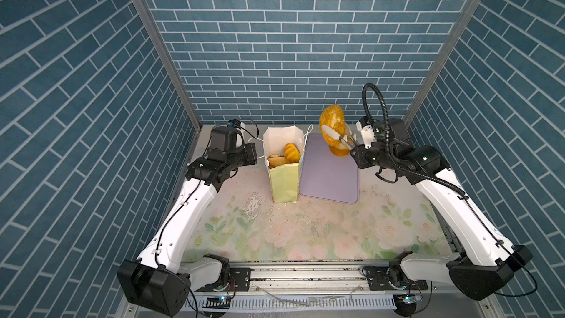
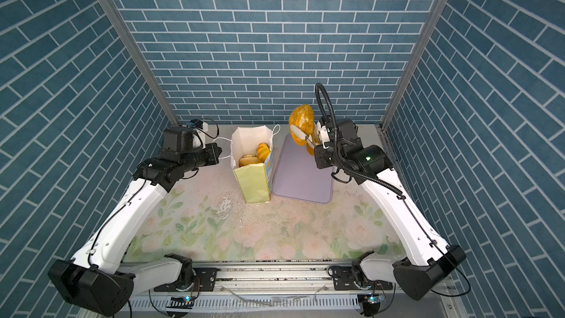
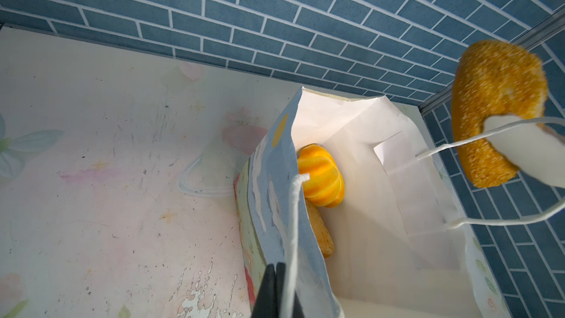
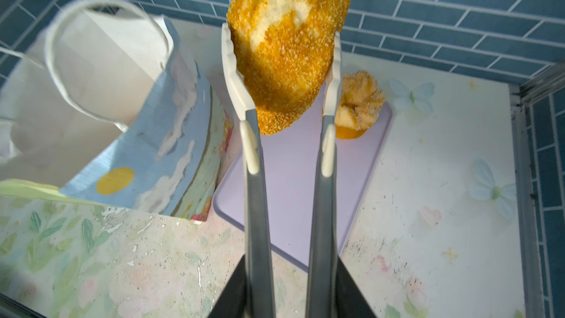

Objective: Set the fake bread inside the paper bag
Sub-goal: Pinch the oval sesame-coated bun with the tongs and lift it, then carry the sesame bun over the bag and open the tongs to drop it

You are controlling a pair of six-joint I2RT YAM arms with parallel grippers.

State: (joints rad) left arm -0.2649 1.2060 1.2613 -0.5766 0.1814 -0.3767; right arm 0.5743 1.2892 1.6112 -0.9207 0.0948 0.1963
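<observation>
Where the right arm stands: stretched toward the back wall, with the right gripper raised over the far end of the lavender tray.
Bread aloft: seeded loaf, oval, golden, with a pale patch on its crust. It hangs upright beside the paper bag, clear of its mouth.
Right grip: narrow, clamped on grey tongs whose white tips pinch the loaf.
Left arm: raised beside the bag.
Left grip: left gripper closed, seemingly pinching the cord handle.
Bag contents: ribbed yellow bun and other pastries.
Tray: sugared bun at its far end.
</observation>
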